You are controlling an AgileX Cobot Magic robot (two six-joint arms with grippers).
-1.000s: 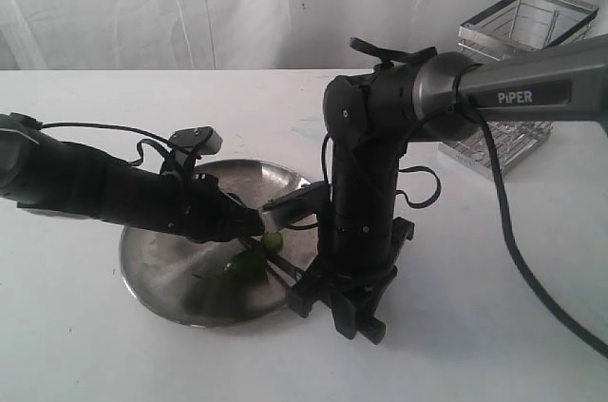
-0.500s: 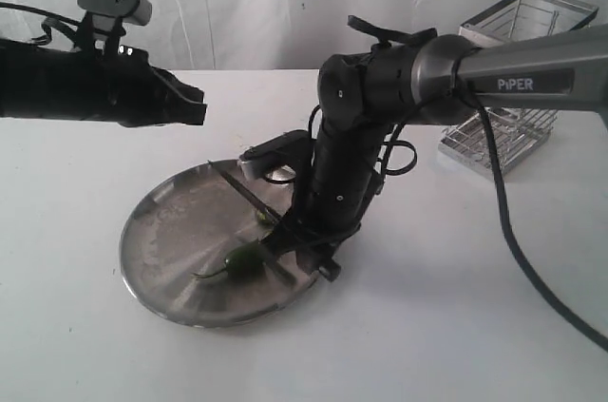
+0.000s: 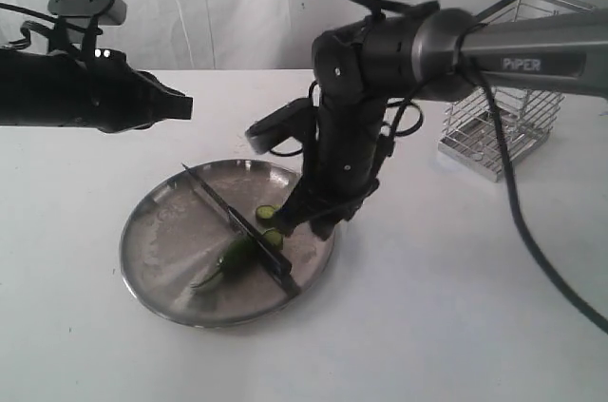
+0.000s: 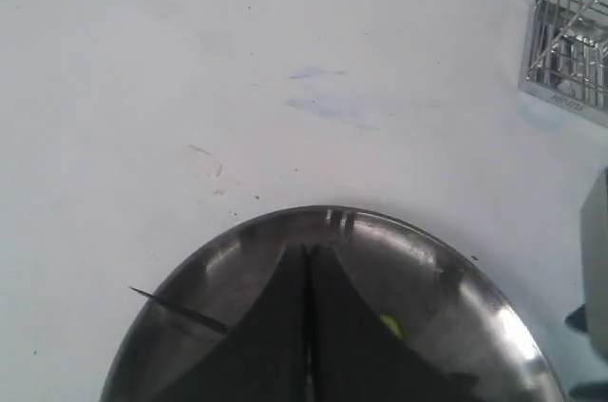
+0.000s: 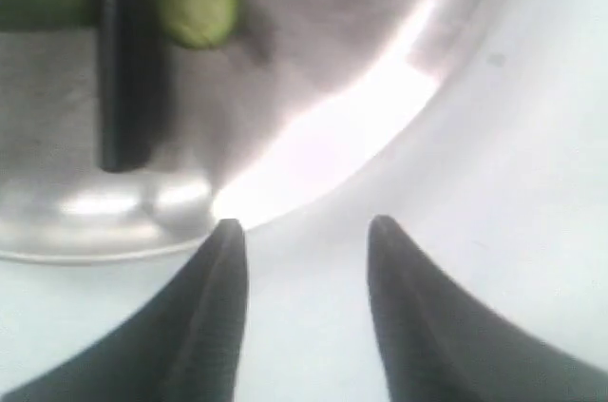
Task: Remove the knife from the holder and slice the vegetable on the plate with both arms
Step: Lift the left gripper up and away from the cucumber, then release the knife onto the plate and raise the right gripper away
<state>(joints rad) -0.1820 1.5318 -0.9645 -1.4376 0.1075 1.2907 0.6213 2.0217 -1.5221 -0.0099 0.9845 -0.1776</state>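
Ext. wide; both wrist cams on plate (image 3: 161, 240)

We see bright, soft light; glare whitens the plate (image 5: 361, 31) in the blurred right wrist view, perhaps overexposed.

The left arm (image 3: 66, 98) runs level from the left, held high; the left hand (image 3: 179, 105) is pinched fully together on nothing. The right arm (image 3: 532, 52) reaches in from the right, wrist bent steeply down; the right hand (image 3: 313, 223) hangs low, fingers (image 5: 211, 312) parted, empty.
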